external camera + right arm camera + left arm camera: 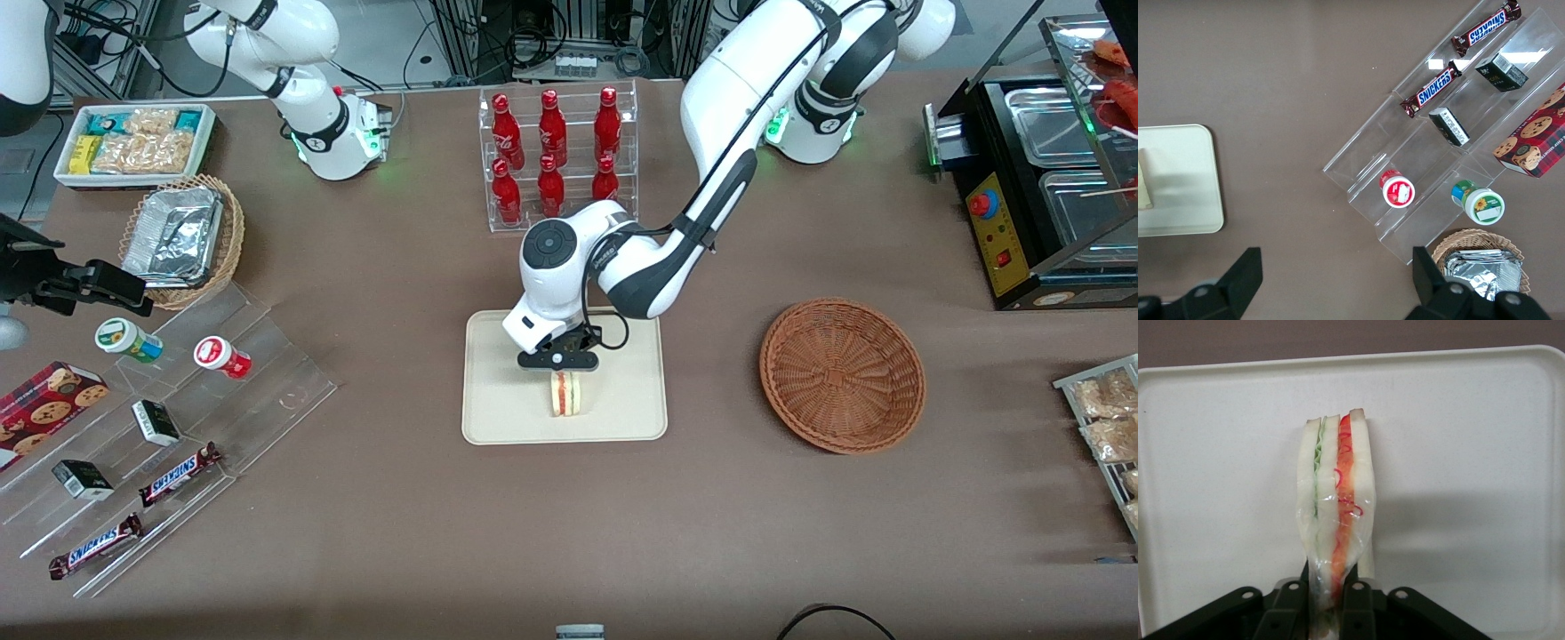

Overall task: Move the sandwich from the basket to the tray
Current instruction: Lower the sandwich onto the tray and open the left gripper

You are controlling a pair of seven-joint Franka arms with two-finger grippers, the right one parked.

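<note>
The sandwich [567, 395], a wrapped white-bread wedge with red and green filling [1337, 493], stands on its edge on the cream tray [498, 409]. My gripper [558, 363] is directly above it, over the middle of the tray, shut on the sandwich's upper end. In the wrist view the black fingers [1358, 608] pinch the plastic-wrapped bread, with the tray [1471, 453] underneath. The reddish-brown basket [842, 374] sits beside the tray toward the working arm's end of the table, with nothing in it.
A clear rack of red bottles [556, 156] stands farther from the front camera than the tray. Toward the parked arm's end are a clear stepped display [142, 444] with snacks, a light wicker basket with foil [182, 236] and a white snack bin [138, 142].
</note>
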